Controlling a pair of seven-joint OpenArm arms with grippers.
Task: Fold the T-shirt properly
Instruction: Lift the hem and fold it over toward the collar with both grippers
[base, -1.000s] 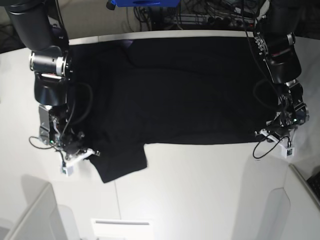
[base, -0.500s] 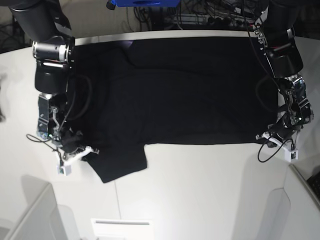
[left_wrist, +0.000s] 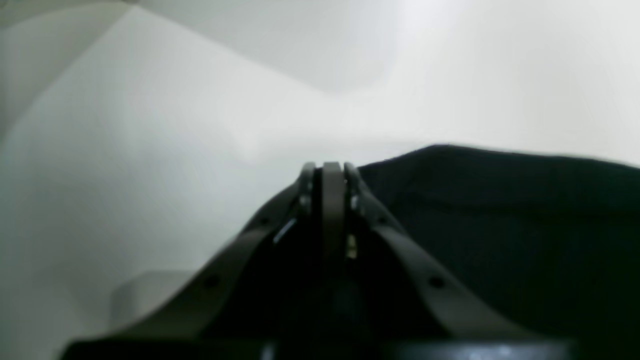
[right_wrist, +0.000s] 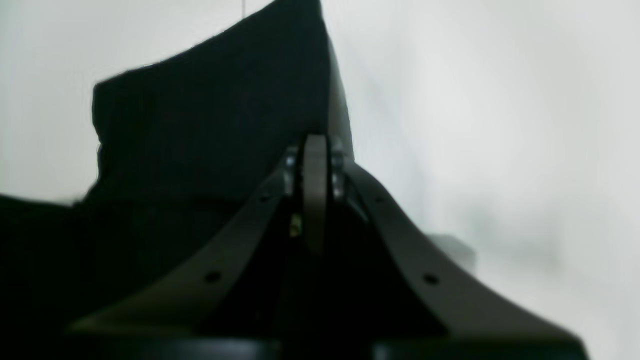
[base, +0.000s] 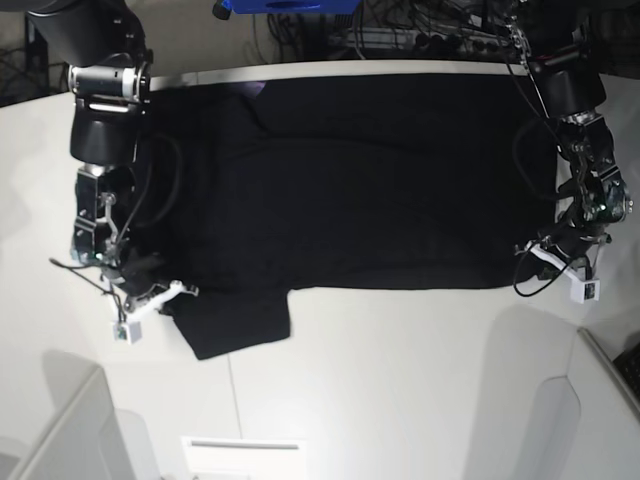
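The black T-shirt lies spread flat across the white table, and no print shows. One short sleeve sticks out toward the front left. My right gripper is at that sleeve's left edge. In the right wrist view it is shut, with black cloth running up to its tips. My left gripper is at the shirt's front right corner. In the left wrist view it is shut too, with cloth draping off to the right of the tips.
A blue object and a tangle of cables sit beyond the table's far edge. Grey panels stand at the front left and front right. A white slotted piece lies at the front edge.
Both arms have lifted a little. My right gripper has gone straight up, and the sleeve lies about where it was. The left gripper has risen a little at the shirt's front right corner.
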